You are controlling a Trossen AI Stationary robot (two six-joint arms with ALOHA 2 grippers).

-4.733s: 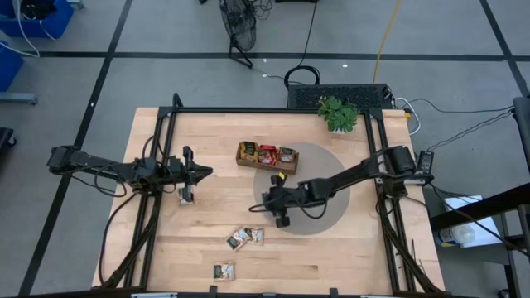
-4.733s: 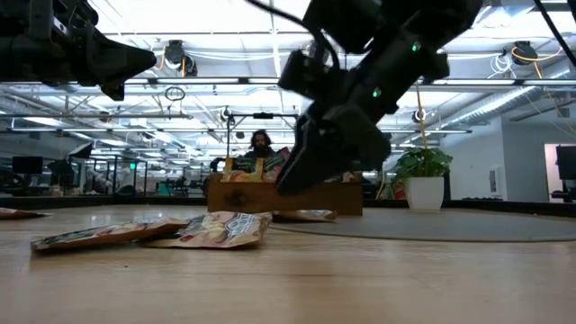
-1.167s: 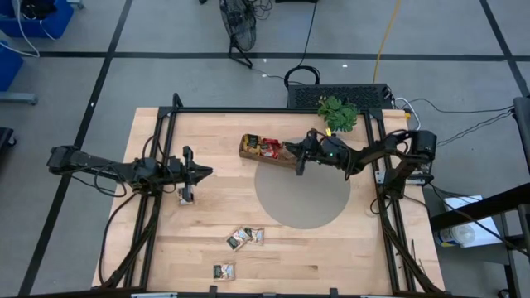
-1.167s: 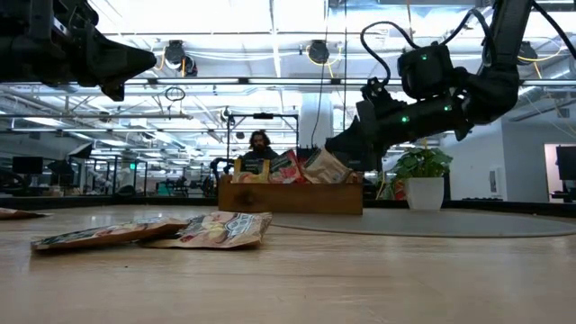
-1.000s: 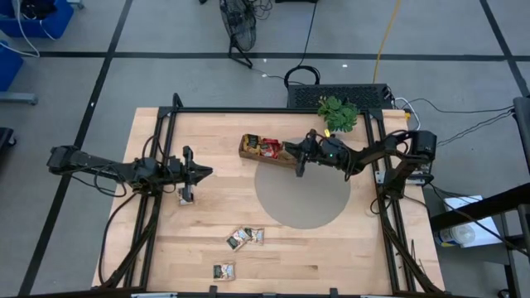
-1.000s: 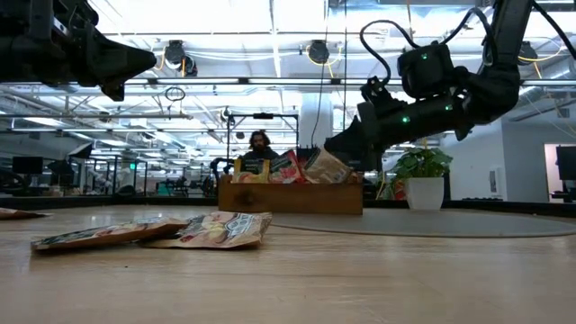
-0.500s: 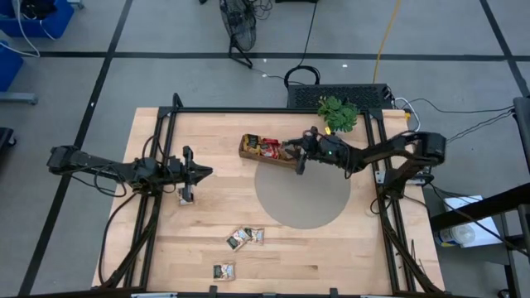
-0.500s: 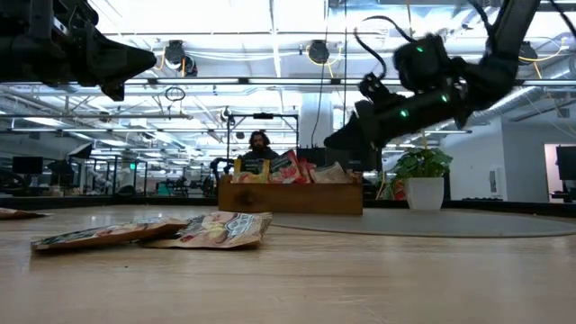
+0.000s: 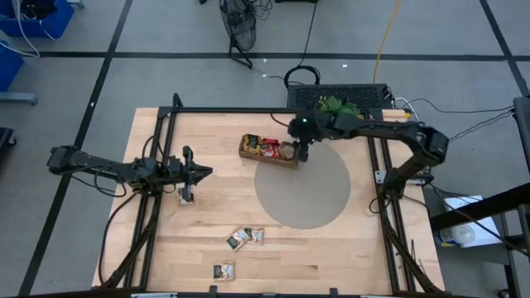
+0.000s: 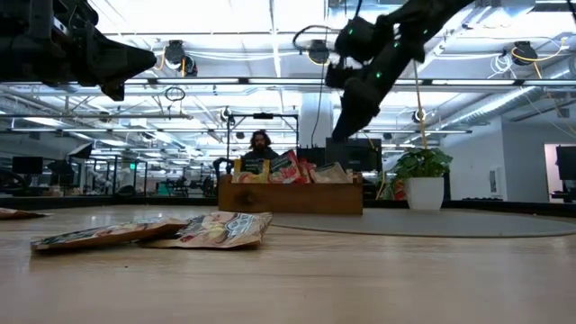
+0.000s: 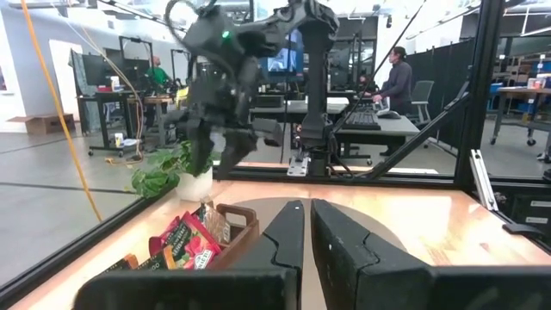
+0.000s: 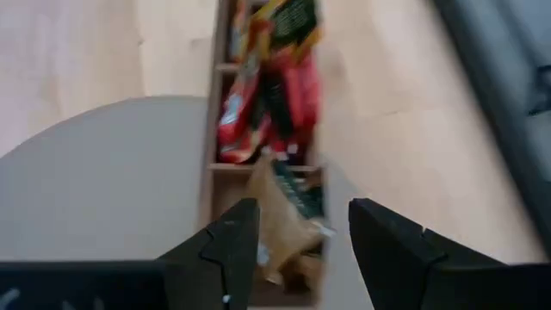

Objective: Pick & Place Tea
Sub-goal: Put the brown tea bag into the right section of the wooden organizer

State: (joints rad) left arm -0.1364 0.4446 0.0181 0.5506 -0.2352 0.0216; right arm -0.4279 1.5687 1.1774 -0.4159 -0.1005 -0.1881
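Note:
The tea is small flat sachets. Several red and green ones stand in the long wooden tray (image 9: pixel 268 152), and a tan sachet (image 12: pixel 288 220) lies in its right end compartment. More sachets lie flat on the table near its front edge (image 9: pixel 246 237) (image 9: pixel 224 270). My right gripper (image 12: pixel 301 211) hangs open above the tray's right end (image 9: pixel 303 154), slanting down, with nothing between its fingers. My left gripper (image 9: pixel 203 172) waits shut above the table's left half, pointing level toward the tray.
A round grey mat (image 9: pixel 302 194) lies under and in front of the tray. A small potted plant (image 10: pixel 423 180) stands at the far right, partly under my right arm. Black frame rails run along the table's left and right sides. A person sits far behind the table (image 10: pixel 259 144).
My right gripper has opened and let go of the tan sachet, which dropped from a tilted pose above the tray into its right end compartment. The gripper then rose well clear of the tray and tipped from nearly level to slanting down.

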